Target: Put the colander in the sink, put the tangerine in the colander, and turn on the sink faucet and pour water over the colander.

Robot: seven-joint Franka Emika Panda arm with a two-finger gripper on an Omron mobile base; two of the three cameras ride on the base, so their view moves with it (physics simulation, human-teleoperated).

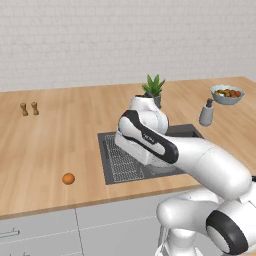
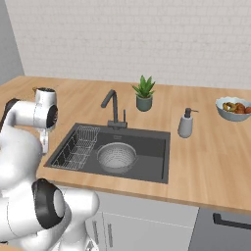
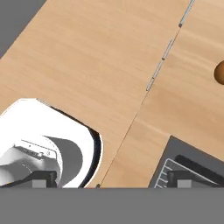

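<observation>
The white arm fills the foreground of both base views, its bulky joints rising over the counter's front edge and bending toward the sink's left end. In the hand view the gripper [image 3: 111, 178] looks down over the wooden counter [image 3: 87, 61], its two dark finger tips [image 3: 41, 178] standing far apart at the bottom edge, spread as wide as they go with nothing between them. One tip sits above the corner of the sink [image 3: 192, 157], where the wire rack [image 3: 175, 173] shows. The colander [image 2: 116, 157] already sits inside the sink [image 2: 152, 147], upright near the middle of the basin, just right of the wire rack [image 2: 76, 147]. The tangerine [image 1: 68, 178] lies on the counter [image 1: 55, 140] well left of the sink and near the front edge (in the hand view it appears as an orange-brown curve at the right border [image 3: 220, 72]). The sink faucet [image 2: 112, 105] stands behind the basin, its bent spout pointing to the left and toward the front. A potted plant [image 2: 144, 93], a soap dispenser [image 2: 186, 123] and a fruit bowl [image 2: 233, 108] stand farther along the counter.
</observation>
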